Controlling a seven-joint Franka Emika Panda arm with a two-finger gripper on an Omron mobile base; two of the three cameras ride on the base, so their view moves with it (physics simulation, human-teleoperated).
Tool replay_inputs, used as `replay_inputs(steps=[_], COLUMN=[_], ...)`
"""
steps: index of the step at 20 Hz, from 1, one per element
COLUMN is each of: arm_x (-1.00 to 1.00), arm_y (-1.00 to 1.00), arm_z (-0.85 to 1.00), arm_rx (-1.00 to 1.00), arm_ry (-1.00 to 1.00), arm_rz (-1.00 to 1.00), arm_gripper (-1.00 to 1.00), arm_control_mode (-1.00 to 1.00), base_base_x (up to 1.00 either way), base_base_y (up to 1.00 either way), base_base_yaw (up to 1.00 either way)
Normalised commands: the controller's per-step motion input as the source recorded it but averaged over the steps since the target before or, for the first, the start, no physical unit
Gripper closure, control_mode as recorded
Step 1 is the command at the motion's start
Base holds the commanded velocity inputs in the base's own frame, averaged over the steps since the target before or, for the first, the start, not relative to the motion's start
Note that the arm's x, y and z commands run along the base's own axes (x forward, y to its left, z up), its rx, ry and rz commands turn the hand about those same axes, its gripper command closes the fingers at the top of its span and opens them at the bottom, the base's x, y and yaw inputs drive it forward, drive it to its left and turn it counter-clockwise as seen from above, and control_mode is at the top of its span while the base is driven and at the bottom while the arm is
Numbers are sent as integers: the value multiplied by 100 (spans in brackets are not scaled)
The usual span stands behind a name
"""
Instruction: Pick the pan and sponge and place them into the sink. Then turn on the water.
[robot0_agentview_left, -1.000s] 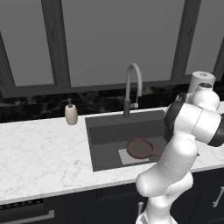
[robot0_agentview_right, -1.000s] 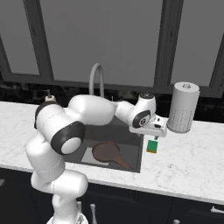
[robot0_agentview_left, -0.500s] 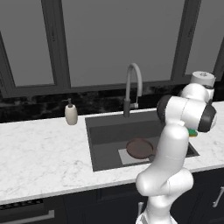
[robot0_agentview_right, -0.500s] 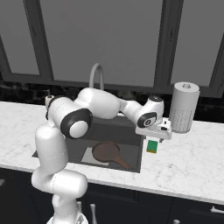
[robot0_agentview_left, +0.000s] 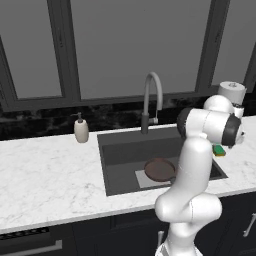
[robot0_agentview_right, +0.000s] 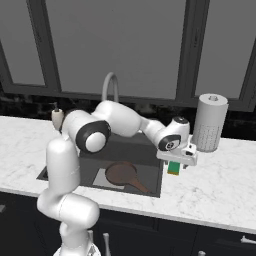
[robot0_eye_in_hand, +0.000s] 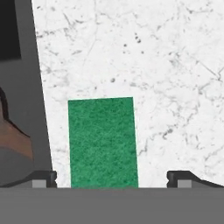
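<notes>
Green sponge (robot0_eye_in_hand: 102, 142) between spread fingers (robot0_eye_in_hand: 43, 177) — beside sink (robot0_eye_in_hand: 38, 113) edge.

The pan (robot0_agentview_right: 121, 173) lies in the sink (robot0_agentview_right: 150, 150) on its drain plate (robot0_agentview_left: 143, 177), the sponge (robot0_eye_in_hand: 103, 142) on the counter (robot0_agentview_right: 220, 180) just right of the sink, the faucet (robot0_agentview_left: 151, 102) behind the basin, and the soap dispenser (robot0_agentview_left: 81, 129) to its left.
</notes>
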Motion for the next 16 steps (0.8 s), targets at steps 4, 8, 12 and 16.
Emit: replay_inputs(steps=[4, 8, 12, 16], arm_x=[0, 0, 6, 17], arm_y=[0, 0, 0, 7], arm_z=[-26, -15, -14, -10], arm_rx=[0, 1, 2, 1], arm_ry=[0, 0, 0, 1], arm_rz=[0, 0, 0, 0], arm_gripper=[-100, -100, -100, -100], arm_control_mode=[-100, -100, -100, -100], base_base_x=[0, 0, 0, 0], base_base_y=[0, 0, 0, 0], base_base_yaw=[0, 0, 0, 0])
